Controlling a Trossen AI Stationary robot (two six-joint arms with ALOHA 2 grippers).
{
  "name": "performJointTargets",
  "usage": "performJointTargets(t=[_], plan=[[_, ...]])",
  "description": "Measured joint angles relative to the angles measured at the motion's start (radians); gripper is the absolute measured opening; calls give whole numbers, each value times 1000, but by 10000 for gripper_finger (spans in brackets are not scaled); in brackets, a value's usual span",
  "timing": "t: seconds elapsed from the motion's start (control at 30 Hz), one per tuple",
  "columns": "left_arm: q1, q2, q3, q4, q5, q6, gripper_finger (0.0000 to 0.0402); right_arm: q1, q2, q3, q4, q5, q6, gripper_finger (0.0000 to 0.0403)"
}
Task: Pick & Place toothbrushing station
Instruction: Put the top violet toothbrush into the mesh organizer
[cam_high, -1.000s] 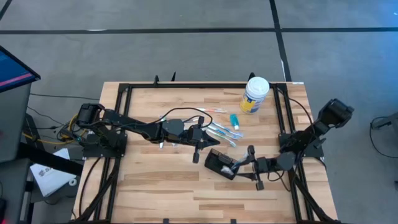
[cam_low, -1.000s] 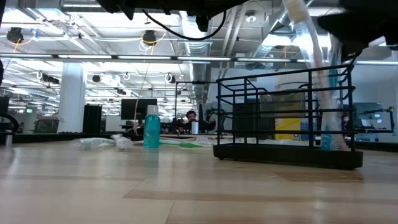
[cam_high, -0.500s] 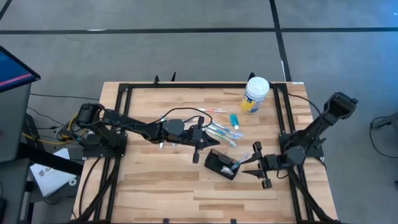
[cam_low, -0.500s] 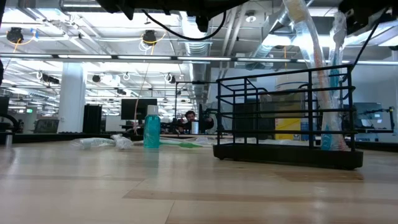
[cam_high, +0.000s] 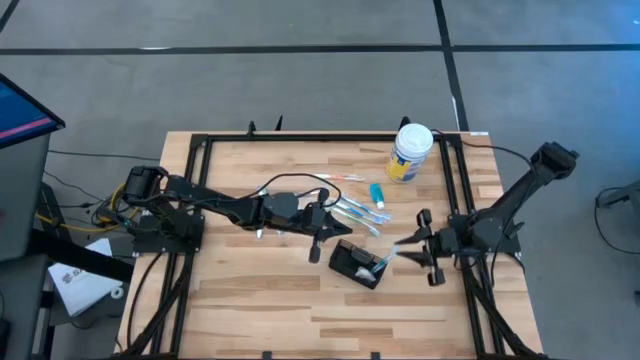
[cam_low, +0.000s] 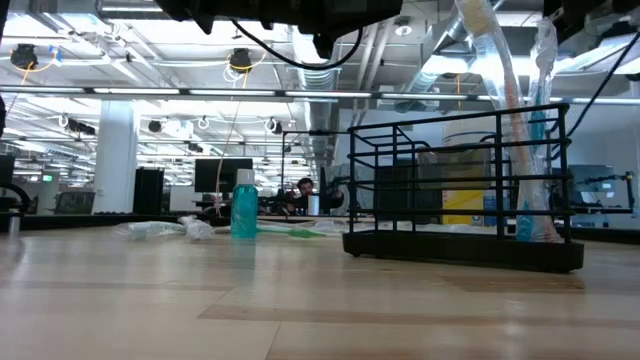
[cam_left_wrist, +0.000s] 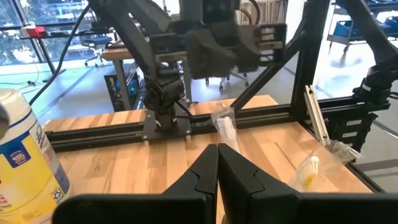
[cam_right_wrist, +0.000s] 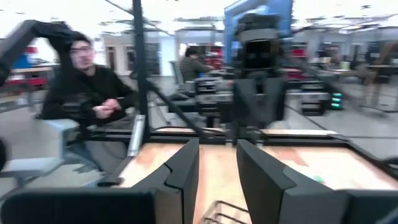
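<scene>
The toothbrushing station (cam_high: 357, 263), a black wire holder, stands on the worktop (cam_high: 250, 300) near its middle, towards the right edge, with wrapped toothbrushes (cam_low: 512, 130) upright inside. The right gripper (cam_high: 428, 246) hovers just beside it, jaws apart and empty. The left gripper (cam_high: 318, 228) hangs beside the station, jaws closed on nothing

Your table layout, seen from above

Your toothbrushing station (cam_high: 357, 264) sits mid-table between left gripper (cam_high: 318, 243) and right gripper (cam_high: 424, 245); tub (cam_high: 409, 152) stands behind, loose toothbrushes (cam_high: 355, 212) and small bottle (cam_high: 377, 194) between them.
</scene>
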Motion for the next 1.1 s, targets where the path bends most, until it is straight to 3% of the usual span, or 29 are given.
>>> performJointTargets(t=[0.13, 0.43, 0.63, 1.1], plan=[[21, 0, 0, -37, -1, 0, 3, -24, -80, 0, -75, 44, 1, 98], [147, -1, 0, -229, -117, -12, 4, -69, -158, 0, -145, 44, 3, 98], [258, 0, 0, -401, -117, -70, 22, -82, -156, 0, -163, 44, 15, 98], [466, 0, 0, -523, -53, -76, 89, -81, -156, 0, -163, 44, 19, 98]])
